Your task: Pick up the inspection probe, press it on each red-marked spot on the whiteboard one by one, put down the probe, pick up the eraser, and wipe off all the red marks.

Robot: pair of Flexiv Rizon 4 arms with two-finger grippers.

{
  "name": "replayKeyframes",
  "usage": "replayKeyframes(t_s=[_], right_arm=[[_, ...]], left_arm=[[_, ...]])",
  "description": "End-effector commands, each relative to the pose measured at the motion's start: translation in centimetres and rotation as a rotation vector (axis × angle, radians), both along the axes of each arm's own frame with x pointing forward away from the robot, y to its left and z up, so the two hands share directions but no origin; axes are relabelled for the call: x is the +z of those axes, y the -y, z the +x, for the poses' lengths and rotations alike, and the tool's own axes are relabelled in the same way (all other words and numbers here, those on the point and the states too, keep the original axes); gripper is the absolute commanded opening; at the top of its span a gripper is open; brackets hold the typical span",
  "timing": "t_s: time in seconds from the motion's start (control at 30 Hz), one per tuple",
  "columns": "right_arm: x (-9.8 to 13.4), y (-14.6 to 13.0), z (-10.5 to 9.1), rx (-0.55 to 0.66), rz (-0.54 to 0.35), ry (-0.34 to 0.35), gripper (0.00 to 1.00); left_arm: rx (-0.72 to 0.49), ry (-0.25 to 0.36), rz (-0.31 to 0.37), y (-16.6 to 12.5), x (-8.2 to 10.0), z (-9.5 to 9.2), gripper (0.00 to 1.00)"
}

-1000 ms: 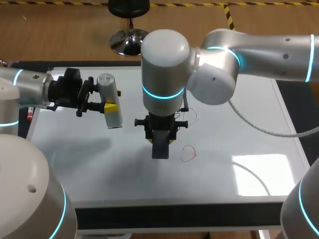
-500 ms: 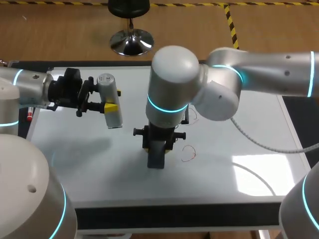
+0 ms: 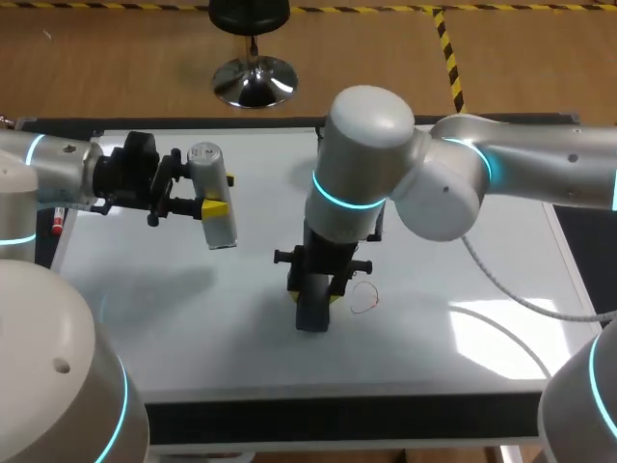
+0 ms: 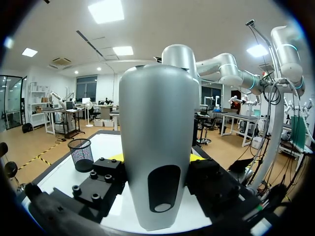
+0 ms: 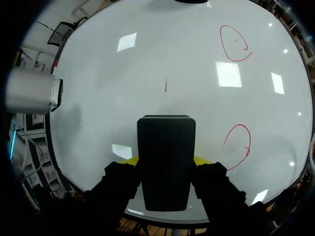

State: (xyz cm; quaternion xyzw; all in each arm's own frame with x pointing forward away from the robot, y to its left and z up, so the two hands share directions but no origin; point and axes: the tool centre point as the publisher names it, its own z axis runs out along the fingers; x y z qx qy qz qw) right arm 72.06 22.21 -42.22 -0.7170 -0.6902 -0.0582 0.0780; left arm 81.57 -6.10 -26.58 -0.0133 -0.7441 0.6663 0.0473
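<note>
Step in hand: wiping; I judge the eraser (image 3: 310,313) should stay flat on the whiteboard (image 3: 463,241) and sweep right with even pressure.
Right gripper (image 3: 318,289): fingers clamped on both sides of the black eraser, pointing down.
Near red mark (image 5: 237,146): just right of the eraser, not under it.
Far red mark (image 5: 235,43): farther off, unwiped.
Left gripper (image 3: 207,207): closed around the grey inspection probe (image 3: 217,193), held above the board's left side, well apart.
</note>
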Motion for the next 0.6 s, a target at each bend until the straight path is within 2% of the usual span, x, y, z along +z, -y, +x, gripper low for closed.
replayKeyframes(t_s=[0.03, 0.4, 0.6], right_arm=[[-0.9, 0.6, -0.1, -0.006, 0.014, -0.011, 0.0], [-1.6, 2.4, -0.7, -0.05, 0.007, -0.064, 0.0], [-2.6, 4.2, -1.1, -0.091, 0.005, -0.121, 0.0]], left_arm=[[-0.001, 0.001, 0.0, 0.0, 0.1, 0.0, 0.0], [-0.001, 0.001, 0.0, 0.0, 0.1, 0.0, 0.0], [-0.001, 0.001, 0.0, 0.0, 0.1, 0.0, 0.0]])
